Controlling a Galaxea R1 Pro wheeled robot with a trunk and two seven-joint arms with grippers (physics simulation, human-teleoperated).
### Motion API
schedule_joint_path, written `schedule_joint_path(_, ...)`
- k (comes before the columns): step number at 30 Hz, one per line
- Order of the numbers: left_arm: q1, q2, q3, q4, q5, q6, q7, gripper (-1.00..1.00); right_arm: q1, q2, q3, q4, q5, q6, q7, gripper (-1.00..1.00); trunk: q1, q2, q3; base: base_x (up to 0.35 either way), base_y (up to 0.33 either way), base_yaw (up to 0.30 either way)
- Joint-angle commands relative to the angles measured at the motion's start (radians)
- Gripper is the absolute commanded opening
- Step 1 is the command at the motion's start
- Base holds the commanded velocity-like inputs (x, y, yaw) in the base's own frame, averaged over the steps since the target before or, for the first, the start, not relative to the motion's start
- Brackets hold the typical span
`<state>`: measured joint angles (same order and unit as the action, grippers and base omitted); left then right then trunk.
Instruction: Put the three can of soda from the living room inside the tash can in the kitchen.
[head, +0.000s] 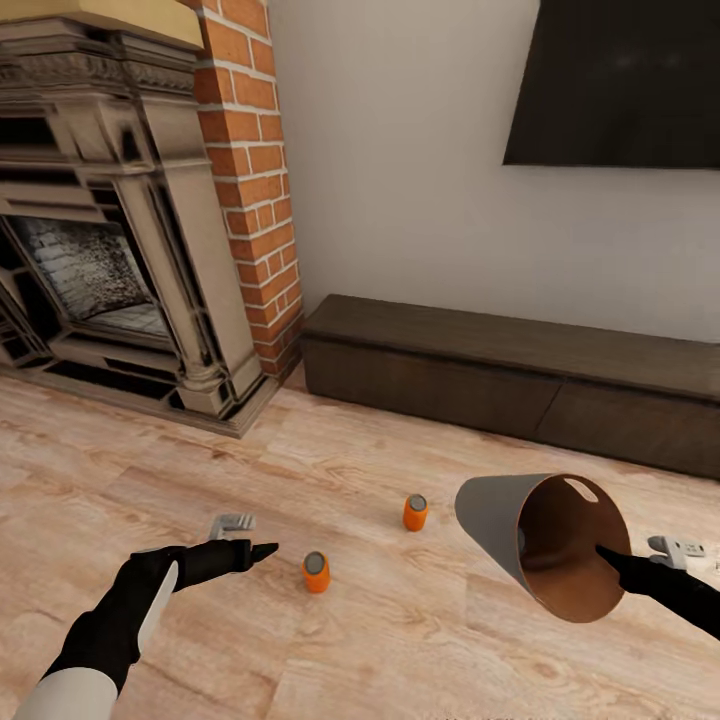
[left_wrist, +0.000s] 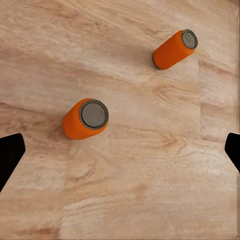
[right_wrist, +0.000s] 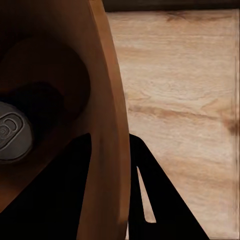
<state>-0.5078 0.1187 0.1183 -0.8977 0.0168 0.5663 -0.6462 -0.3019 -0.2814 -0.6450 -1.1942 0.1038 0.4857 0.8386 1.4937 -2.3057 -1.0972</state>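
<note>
Left gripper (head: 262, 548) hangs low over the pale wood floor (head: 400, 640) w/ its two fingers spread wide and nothing between them; in the left wrist view both dark fingertips sit at the far edges and bare floor lies between. Nearest orange can (head: 316, 571) stands upright on the floor just beside this gripper, a little to its right and slightly nearer to the robot, so its long axis is vertical, grey top up. In the left wrist view this can (left_wrist: 85, 118) is off centre, closer to one finger, so I judge the gripper must shift sideways before closing. Second orange can (head: 415, 512) stands further away, approx. between the left gripper and the bin, also upright. Right gripper (head: 608, 553) is clamped on the rim of the trash can (head: 500, 520), which is lifted off the floor and tilted w/ its brown inside facing the robot. Inside it, the right wrist view shows a grey can top (right_wrist: 11, 136), so one can is probably already collected. Left arm is clearly nearer to both orange cans. Fireplace (head: 110, 230), dark low cabinet (head: 520, 370) and TV (head: 620, 80) show this is the living room.
</note>
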Motion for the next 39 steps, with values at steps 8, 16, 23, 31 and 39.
schedule_joint_path(8, 0.000, -0.004, -0.032, 0.001, -0.001, -0.002, 0.002, 1.00, 0.000, -0.004, -0.026, -0.001, -0.012, 0.007, 0.003, -1.00, 0.000, 0.000, 0.004, 0.000, 0.006, -0.248)
schedule_joint_path(16, 0.000, -0.004, -0.045, 0.003, -0.002, 0.000, 0.001, 1.00, 0.000, -0.001, -0.034, -0.001, -0.012, 0.005, 0.002, -1.00, 0.000, 0.000, 0.006, 0.000, 0.208, -0.249)
schedule_joint_path(23, 0.000, -0.005, -0.047, 0.003, -0.002, 0.001, 0.002, 1.00, 0.000, -0.001, -0.034, -0.001, -0.012, 0.005, 0.006, -1.00, 0.000, 0.000, 0.006, 0.000, 0.310, -0.251)
schedule_joint_path(31, 0.000, -0.005, -0.048, 0.003, -0.002, 0.001, 0.002, 1.00, 0.000, -0.002, -0.036, -0.001, -0.012, 0.005, 0.006, -1.00, 0.000, 0.000, 0.006, 0.065, 0.314, -0.252)
schedule_joint_path(39, -0.024, -0.084, -0.050, 0.004, -0.007, 0.074, 0.074, 1.00, -0.001, -0.005, -0.035, -0.002, -0.006, 0.007, 0.000, -1.00, 0.000, 0.000, 0.006, 0.193, 0.273, -0.252)
